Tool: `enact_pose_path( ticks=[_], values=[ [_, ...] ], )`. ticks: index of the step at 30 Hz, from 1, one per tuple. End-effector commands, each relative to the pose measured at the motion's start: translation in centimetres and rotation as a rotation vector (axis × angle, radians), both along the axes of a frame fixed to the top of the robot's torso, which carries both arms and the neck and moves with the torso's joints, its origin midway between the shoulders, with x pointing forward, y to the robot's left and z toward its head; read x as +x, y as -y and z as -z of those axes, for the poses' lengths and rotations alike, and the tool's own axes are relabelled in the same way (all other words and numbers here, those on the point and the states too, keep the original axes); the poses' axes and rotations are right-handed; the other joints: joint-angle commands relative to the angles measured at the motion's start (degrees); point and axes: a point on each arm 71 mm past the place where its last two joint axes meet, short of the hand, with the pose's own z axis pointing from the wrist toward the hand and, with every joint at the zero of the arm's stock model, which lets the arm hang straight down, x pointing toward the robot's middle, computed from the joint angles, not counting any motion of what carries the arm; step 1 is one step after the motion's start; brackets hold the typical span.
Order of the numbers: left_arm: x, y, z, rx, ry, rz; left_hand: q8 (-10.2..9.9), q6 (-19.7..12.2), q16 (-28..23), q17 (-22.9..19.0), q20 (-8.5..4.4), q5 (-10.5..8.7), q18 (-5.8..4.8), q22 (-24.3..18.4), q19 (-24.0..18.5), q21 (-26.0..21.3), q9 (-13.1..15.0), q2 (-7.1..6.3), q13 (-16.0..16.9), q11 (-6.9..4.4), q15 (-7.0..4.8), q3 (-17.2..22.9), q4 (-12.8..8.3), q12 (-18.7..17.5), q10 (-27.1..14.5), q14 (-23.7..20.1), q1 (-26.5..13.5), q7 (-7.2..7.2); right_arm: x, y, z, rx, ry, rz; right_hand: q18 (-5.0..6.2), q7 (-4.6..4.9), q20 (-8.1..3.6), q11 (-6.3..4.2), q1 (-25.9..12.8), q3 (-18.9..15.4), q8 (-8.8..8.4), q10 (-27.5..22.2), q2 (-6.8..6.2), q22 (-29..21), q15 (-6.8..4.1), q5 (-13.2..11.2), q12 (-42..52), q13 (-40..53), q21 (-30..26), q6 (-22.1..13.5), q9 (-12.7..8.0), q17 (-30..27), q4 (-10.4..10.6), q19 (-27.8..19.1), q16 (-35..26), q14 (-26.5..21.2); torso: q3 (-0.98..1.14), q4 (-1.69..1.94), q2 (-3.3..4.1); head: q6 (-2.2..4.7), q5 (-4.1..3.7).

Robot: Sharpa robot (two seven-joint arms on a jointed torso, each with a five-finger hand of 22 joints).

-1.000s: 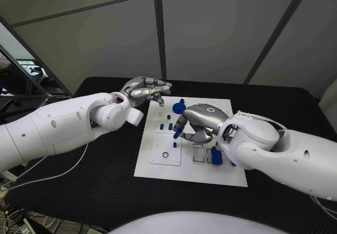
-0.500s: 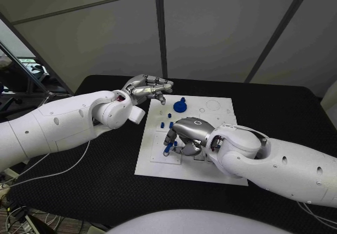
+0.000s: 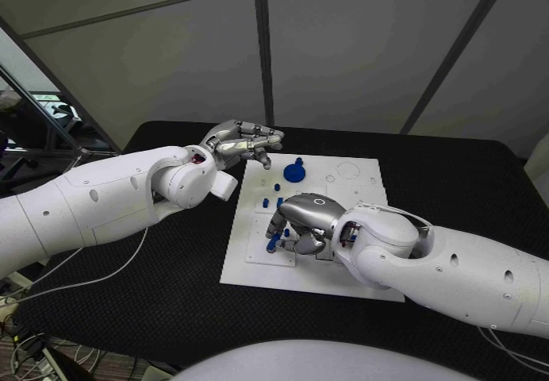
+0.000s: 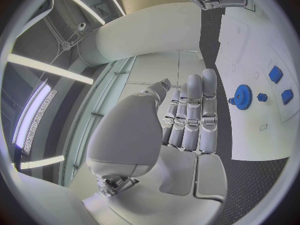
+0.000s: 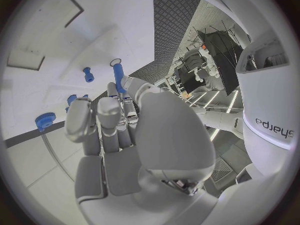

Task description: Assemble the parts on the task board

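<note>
The blue peg (image 5: 117,78) is pinched by the right hand (image 3: 302,221), now lowered over the task board (image 3: 254,266); insertion seems near; left hand (image 3: 243,143) holds nothing

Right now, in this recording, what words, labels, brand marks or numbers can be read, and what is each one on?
"sharpa", seen upside down in the right wrist view, on the robot's white arm shell.
The task board carries faint printed outlines beside its blue parts, too small to tell whether any are text.
No other readable text.
</note>
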Motion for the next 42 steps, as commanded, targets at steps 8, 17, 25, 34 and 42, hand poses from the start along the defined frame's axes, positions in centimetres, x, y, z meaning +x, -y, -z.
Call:
enact_pose_path(
  ticks=[8, 17, 25, 34, 42],
  values=[
    [0.0, 0.1, -0.2, -0.008, 0.004, 0.005, 0.3, -0.3, 0.1, -0.1, 0.29, -0.11, -1.04, -0.1, 0.0, -0.3, 0.0, 0.43, 0.1, 0.02, 0.02, -0.2, -0.1, 0.1, -0.3, -0.4, -0.1, 0.04, 0.0, -0.2, 0.6, -0.034, -0.009, -0.011, -1.06, 0.16, -0.08, -1.1, -0.2, 0.2, -0.17, 1.3, 0.31, 0.0, -0.11, 0.2, -0.2, 0.1, 0.2, 0.1, 0.0, 0.0, -0.1, 0.0, 0.3, 0.2, -0.04, 0.02, 0.0, -0.27, 0.03],
    [0.0, 0.1, -0.2, -0.008, 0.003, 0.006, 0.3, -0.3, 0.1, -0.1, 0.29, -0.11, -1.04, -0.1, 0.0, -0.3, 0.0, 0.43, 0.1, 0.02, 0.02, -0.2, -0.1, 0.1, -0.3, -0.4, -0.1, 0.04, 0.1, -0.2, 1.0, -0.088, -0.007, -0.005, -1.0, 0.2, -0.04, -1.05, -0.6, 0.2, -0.23, 1.3, 0.21, -0.2, -0.06, 0.0, -0.4, 0.1, 0.0, 0.1, 0.0, -0.1, -0.2, -0.3, 0.2, 0.2, -0.03, 0.0, -0.02, -0.4, 0.13],
    [0.0, 0.1, -0.2, -0.007, 0.003, 0.006, 0.3, -0.3, 0.1, -0.1, 0.29, -0.11, -1.04, -0.1, 0.0, -0.3, 0.0, 0.43, 0.1, 0.02, 0.02, -0.2, -0.1, 0.1, -0.3, -0.4, -0.1, 0.04, -0.1, -0.6, 1.0, -0.093, 0.0, -0.014, -0.93, 0.5, 0.12, -0.78, -1.7, 0.2, -0.79, 0.7, -0.16, -0.5, 0.17, -0.2, -1.1, 0.0, -0.3, -0.7, -0.3, -0.2, -0.4, -0.7, 0.3, 0.0, -0.04, -0.01, 0.0, -0.5, 0.16],
    [0.0, 0.1, -0.2, -0.006, 0.002, 0.004, 0.3, -0.3, 0.1, -0.1, 0.29, -0.11, -1.04, -0.1, 0.0, -0.3, 0.0, 0.43, 0.1, 0.02, 0.02, -0.2, -0.1, 0.1, -0.3, -0.4, -0.1, 0.04, -0.2, -1.0, 1.2, -0.093, -0.016, -0.012, 0.35, 2.48, 1.88, 1.75, -5.4, -0.8, -1.43, -8.6, -2.05, -5.9, 2.23, -0.4, -4.0, -0.6, -4.7, -8.1, -1.4, -4.8, 0.1, -5.4, -2.6, -1.7, -0.07, 0.01, -0.09, -0.46, 0.07],
    [0.0, 0.2, -0.2, -0.006, 0.001, 0.006, 0.4, -0.3, 0.1, -0.1, 0.3, -0.12, -1.04, -0.1, 0.1, -0.4, 0.0, 0.47, 0.1, 0.03, 0.04, -0.2, -0.1, 0.3, -0.3, -0.4, -0.1, 0.05, -0.4, -1.1, 1.0, -0.051, -0.009, -0.006, 1.06, 2.36, 2.41, 2.0, -6.1, -2.8, -1.38, -12.2, -2.0, -8.7, 2.5, -0.4, -3.3, -0.4, -7.1, -11.0, -1.3, -7.4, -0.6, -7.5, -4.2, -2.8, 0.01, -0.06, -0.01, -0.32, 0.16]
  ],
)
